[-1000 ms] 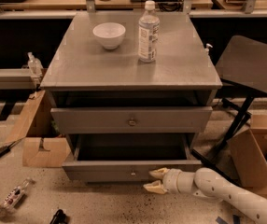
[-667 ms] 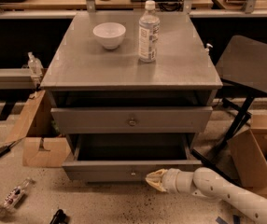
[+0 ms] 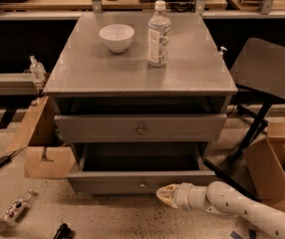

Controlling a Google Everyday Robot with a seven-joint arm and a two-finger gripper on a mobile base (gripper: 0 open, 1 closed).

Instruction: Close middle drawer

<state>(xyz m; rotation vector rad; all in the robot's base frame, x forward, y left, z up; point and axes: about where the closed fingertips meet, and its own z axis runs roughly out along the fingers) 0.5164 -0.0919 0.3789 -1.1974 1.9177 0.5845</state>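
The grey cabinet's middle drawer [image 3: 107,183] is pulled out far, showing its dark empty box and a small brass knob [image 3: 142,184] on the flat front. My gripper [image 3: 165,195], cream-tipped on a white arm coming in from the lower right, sits low in front of the drawer front, just right of the knob and at or very near the front's lower edge. Its fingers are together and hold nothing. The top drawer [image 3: 140,128] above stands slightly open.
A white bowl [image 3: 116,36] and a water bottle [image 3: 158,33] stand on the cabinet top. A dark folding chair [image 3: 267,73] and a cardboard box [image 3: 272,168] are to the right. Another cardboard box [image 3: 40,148], a bottle and small items lie on the floor to the left.
My gripper's fingers have drawn together into one wedge and its tip has shifted slightly at the drawer front. The middle drawer stands as far out as before.
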